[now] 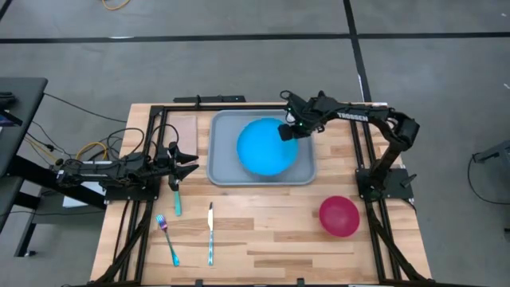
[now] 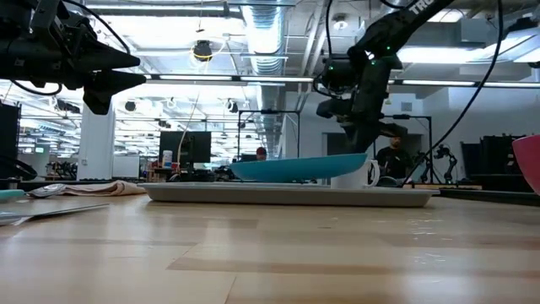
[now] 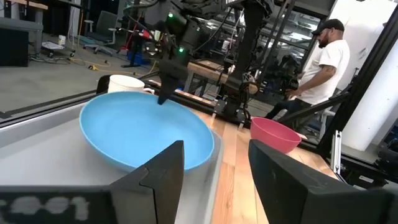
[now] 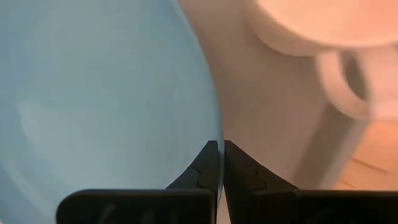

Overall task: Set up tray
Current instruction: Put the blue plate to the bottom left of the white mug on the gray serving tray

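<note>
The grey-blue tray (image 1: 219, 171) lies flat at the table's middle, toward the far edge. The round blue plate (image 1: 263, 151) is held just above it, also seen in the left wrist view (image 3: 143, 134) and the low view (image 2: 287, 169). My right gripper (image 1: 288, 132) is over the plate's far-right rim and shut on it. A white mug (image 2: 364, 173) stands on the tray just behind that rim, hidden under the arm in the high view. My left gripper (image 1: 191, 159) waits open left of the tray, above the table (image 3: 214, 177). My right gripper pinches the blue plate's rim (image 4: 214, 134) on its far-right side between the two fingers, which come from above and slant down (image 2: 359, 127). The held side (image 2: 359, 157) stands a little higher than the opposite side. The plate's underside is just clear of the tray.
A pink bowl (image 1: 339, 216) stands near the right edge. A fork (image 1: 167, 239), a knife (image 1: 210, 233) and a teal-handled utensil (image 1: 176, 199) lie on the wood near the left front. A beige cloth (image 1: 185, 127) lies left of the tray. A person (image 3: 323, 59) stands beyond the table.
</note>
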